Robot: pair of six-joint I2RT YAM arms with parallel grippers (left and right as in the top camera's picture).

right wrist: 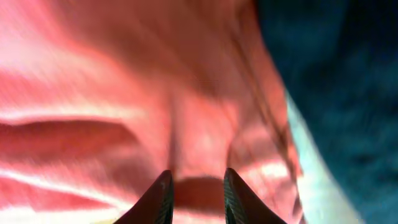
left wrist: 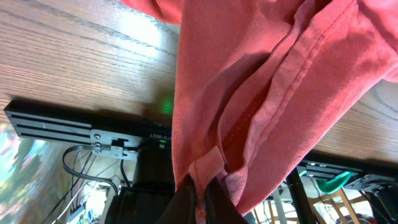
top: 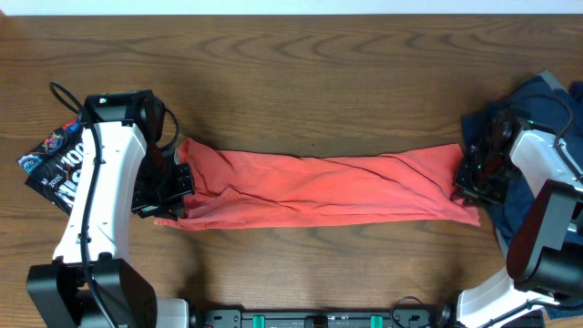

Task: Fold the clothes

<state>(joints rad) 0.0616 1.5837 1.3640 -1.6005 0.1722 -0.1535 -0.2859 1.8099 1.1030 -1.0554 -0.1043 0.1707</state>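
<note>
Wooden table (top: pixel 291 73): coral T-shirt (top: pixel 319 187) stretched across centre. Left gripper (top: pixel 178 193) pinches shirt's left end; right gripper (right wrist: pixel 196 186) parted over right end. Fabric soft, limp, light; likely best taken at hems.

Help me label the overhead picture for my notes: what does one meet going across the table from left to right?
black printed tee → left gripper → coral-red T-shirt, stretched across the middle → right gripper → dark navy garments
</note>
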